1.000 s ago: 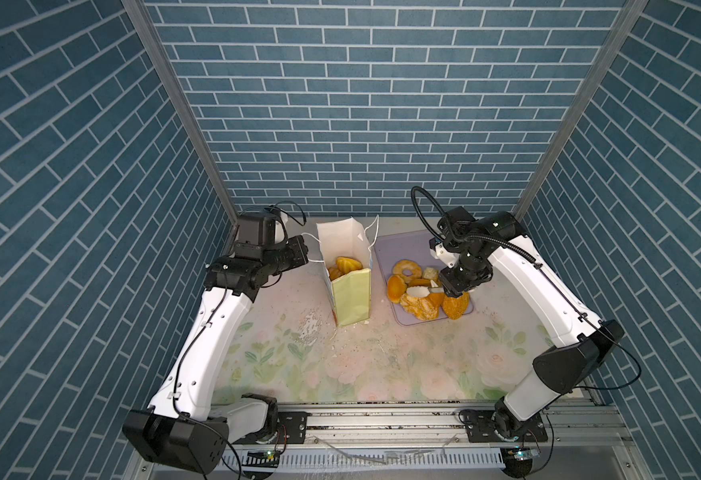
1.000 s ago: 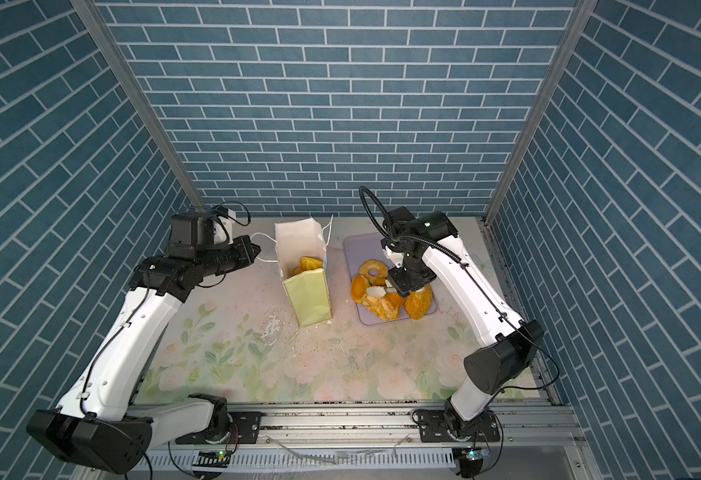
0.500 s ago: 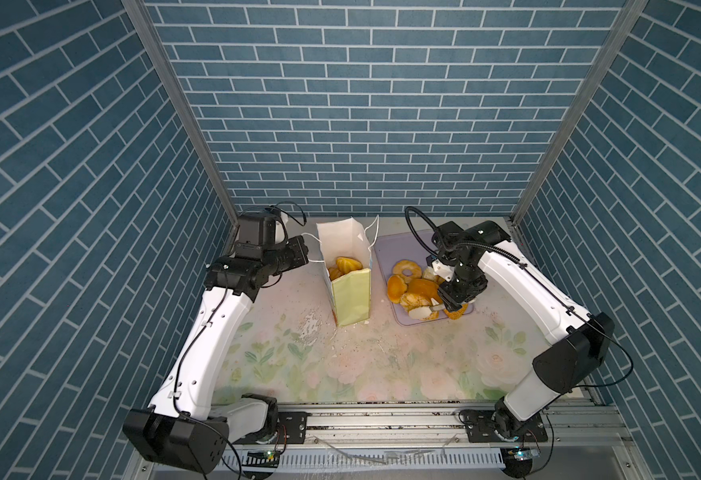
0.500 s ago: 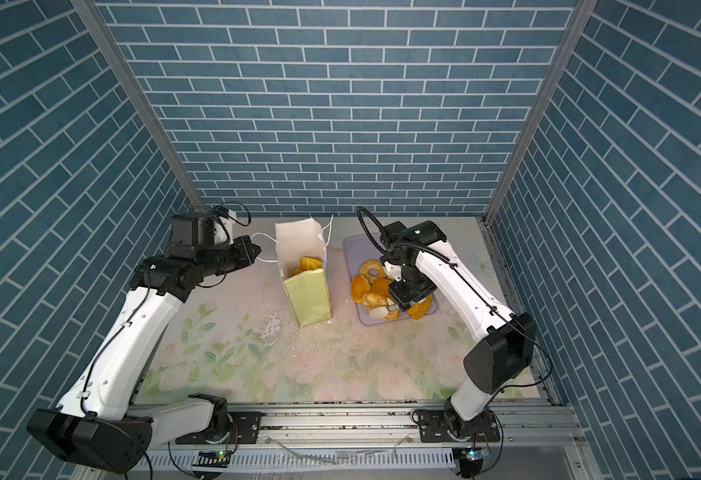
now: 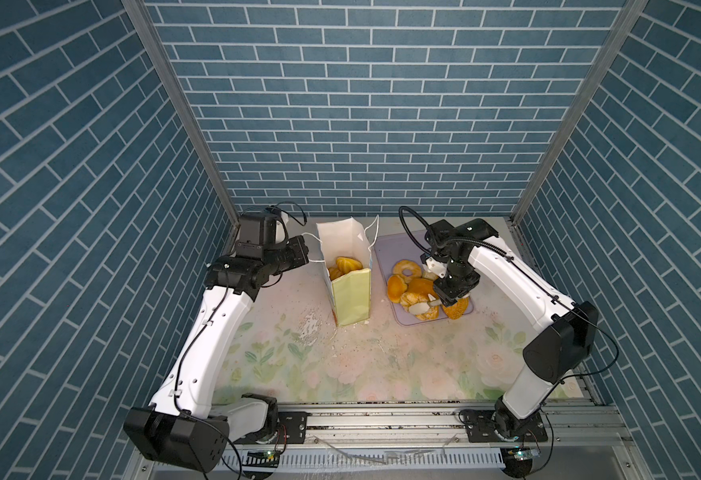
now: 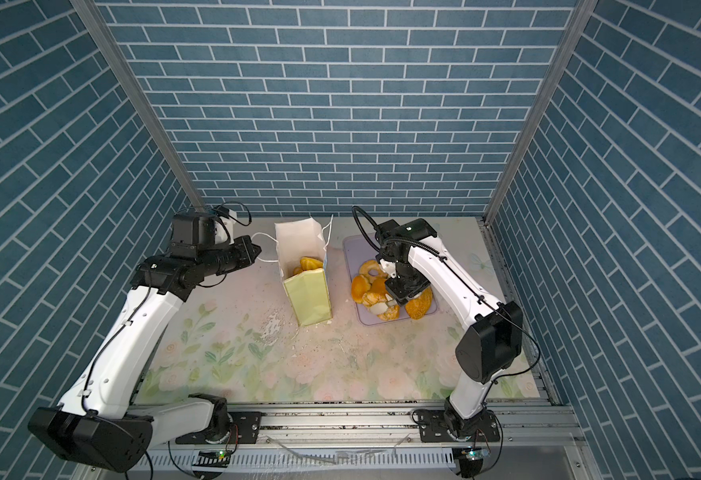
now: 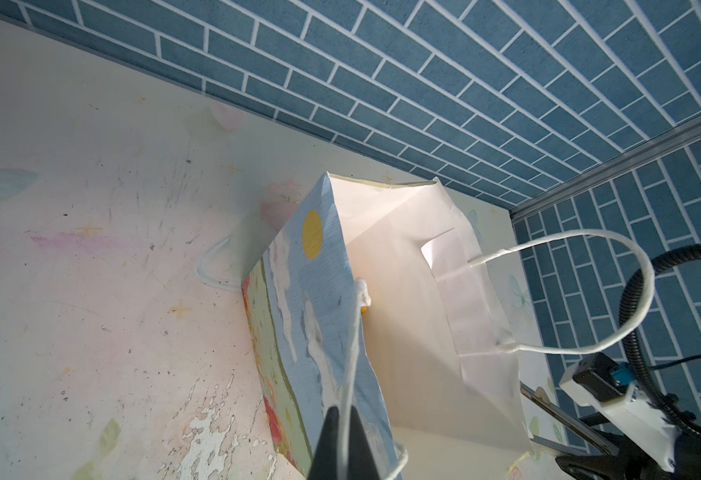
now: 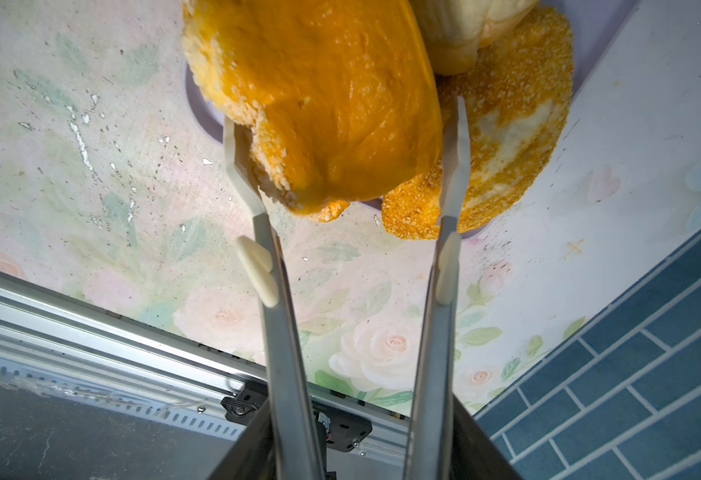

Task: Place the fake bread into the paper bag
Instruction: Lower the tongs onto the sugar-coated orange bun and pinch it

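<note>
The paper bag (image 5: 350, 295) stands upright and open at mid-table, and some fake bread (image 5: 346, 264) lies inside it. My left gripper (image 7: 342, 419) is shut on the bag's white cord handle (image 7: 353, 353), pulled out to the bag's left. My right gripper (image 5: 454, 286) holds metal tongs (image 8: 282, 311) half open. The tongs' white tips are open on either side of an orange sugared bun (image 8: 332, 104) over the near end of the lilac tray (image 5: 390, 249). A ring doughnut (image 5: 407, 269), a seeded loaf (image 8: 506, 137) and other buns lie on the tray.
The floral mat has a worn white patch with crumbs (image 5: 309, 328) in front of the bag. A metal rail (image 5: 382, 415) runs along the table's front edge. Blue brick walls close in the left, right and back sides.
My right arm has come down and toward the front of the tray, and the tongs are now open around the orange bun. The left gripper and the bag have stayed put.
</note>
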Motion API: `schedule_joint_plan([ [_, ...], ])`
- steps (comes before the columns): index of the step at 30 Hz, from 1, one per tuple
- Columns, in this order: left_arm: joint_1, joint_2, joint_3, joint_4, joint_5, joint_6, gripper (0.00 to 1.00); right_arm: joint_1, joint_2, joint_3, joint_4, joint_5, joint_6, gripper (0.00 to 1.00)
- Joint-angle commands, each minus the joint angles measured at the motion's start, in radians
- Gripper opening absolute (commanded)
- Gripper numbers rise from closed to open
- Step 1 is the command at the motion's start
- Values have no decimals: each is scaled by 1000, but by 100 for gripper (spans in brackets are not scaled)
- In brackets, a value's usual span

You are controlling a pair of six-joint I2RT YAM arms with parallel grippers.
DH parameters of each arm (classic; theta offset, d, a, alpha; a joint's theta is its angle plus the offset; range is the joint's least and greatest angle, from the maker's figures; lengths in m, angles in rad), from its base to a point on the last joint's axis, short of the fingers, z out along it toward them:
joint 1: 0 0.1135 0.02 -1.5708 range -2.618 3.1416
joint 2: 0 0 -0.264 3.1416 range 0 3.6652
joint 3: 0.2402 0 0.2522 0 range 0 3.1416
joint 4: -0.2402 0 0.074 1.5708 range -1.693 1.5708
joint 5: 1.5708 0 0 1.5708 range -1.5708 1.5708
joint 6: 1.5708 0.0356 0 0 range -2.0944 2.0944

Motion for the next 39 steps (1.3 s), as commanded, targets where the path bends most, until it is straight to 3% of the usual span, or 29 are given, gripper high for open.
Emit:
schedule_joint_plan([
  [1, -6, 4, -7, 18, 3, 10, 0, -4, -1, 45, 21, 37, -38, 57],
  [7, -6, 2, -7, 19, 3, 11, 0, 3, -2, 46, -3, -2, -48, 45],
  [20, -6, -1, 1, 20, 8, 15, 0, 28, -64, 28, -72, 24, -21, 32],
  [39, -6, 26, 21, 23, 12, 24, 0, 33, -157, 74, -115, 33, -1, 24],
])
